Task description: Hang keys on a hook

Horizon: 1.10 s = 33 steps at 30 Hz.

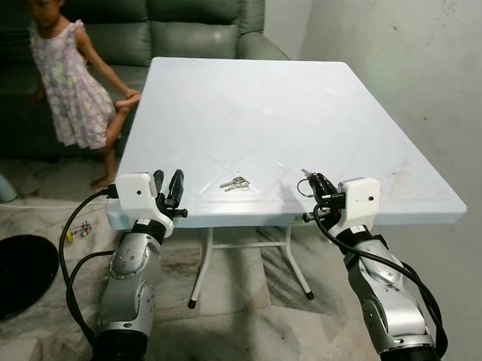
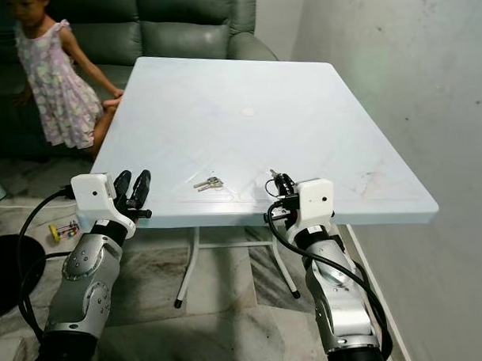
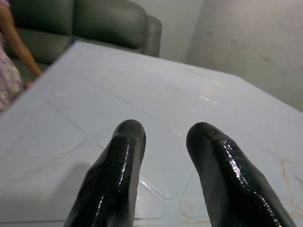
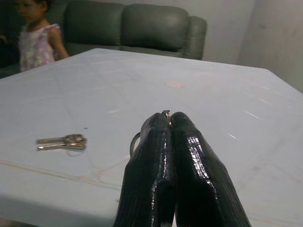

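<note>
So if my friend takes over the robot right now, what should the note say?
Right gripper: shut on a key ring, held just above the near edge of the white table.
Left gripper: open, holding nothing, at the table's near left corner.
Keys: two keys lie flat on the table near the front edge, between the two grippers.
Person: stands by the table's far left side, next to the sofa.
Done: a ring is gripped.
Left: find a hook and hang the keys.
</note>
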{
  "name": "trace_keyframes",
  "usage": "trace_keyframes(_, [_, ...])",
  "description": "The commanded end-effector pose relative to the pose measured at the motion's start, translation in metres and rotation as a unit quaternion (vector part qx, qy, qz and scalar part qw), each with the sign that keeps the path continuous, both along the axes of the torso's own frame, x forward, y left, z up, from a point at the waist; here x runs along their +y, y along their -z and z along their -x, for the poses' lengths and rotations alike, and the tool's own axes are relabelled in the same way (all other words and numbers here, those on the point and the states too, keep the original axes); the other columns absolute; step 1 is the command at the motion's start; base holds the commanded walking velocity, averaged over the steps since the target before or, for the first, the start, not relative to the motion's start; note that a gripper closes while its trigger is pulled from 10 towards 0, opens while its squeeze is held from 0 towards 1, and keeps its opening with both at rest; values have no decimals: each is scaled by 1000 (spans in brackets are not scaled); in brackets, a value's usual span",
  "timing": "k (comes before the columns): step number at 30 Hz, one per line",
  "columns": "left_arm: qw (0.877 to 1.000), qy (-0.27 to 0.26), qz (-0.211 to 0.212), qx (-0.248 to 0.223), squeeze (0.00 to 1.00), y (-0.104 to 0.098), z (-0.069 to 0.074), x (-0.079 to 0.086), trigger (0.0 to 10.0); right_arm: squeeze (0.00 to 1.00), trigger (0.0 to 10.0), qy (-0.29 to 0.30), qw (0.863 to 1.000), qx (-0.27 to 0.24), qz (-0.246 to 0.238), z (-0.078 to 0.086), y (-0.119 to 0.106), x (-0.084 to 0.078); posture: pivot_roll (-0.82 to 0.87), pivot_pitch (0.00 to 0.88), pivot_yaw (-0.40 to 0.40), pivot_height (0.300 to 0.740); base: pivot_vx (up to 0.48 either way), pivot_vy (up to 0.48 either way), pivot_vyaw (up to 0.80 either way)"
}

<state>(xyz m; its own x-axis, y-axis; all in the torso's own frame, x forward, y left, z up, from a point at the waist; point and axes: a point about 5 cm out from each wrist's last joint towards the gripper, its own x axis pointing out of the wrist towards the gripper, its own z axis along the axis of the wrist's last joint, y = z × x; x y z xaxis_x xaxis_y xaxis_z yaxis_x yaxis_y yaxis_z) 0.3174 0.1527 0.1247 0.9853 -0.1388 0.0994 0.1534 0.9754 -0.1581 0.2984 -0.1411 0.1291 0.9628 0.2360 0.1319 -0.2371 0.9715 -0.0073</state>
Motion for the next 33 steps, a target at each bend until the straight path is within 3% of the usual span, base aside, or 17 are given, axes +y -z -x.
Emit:
trace_keyframes(1, [1000,0,-5,0,0,-1,-4,0,10000,0,10000,7,1000,-5,1,0,0,-2,119,0,-58,740,0,0,-769])
trace_keyframes(11, [1000,8,4,-4,0,-6,-16,-5,10000,0,10000,4,1000,-17,-4,-5,-6,5,107,0,-55,740,0,0,-768])
trace_keyframes(33, [1000,19,9,-15,0,-10,-15,0,10000,0,10000,50,998,-23,-10,-4,-6,-6,86,0,-31,740,0,0,-769])
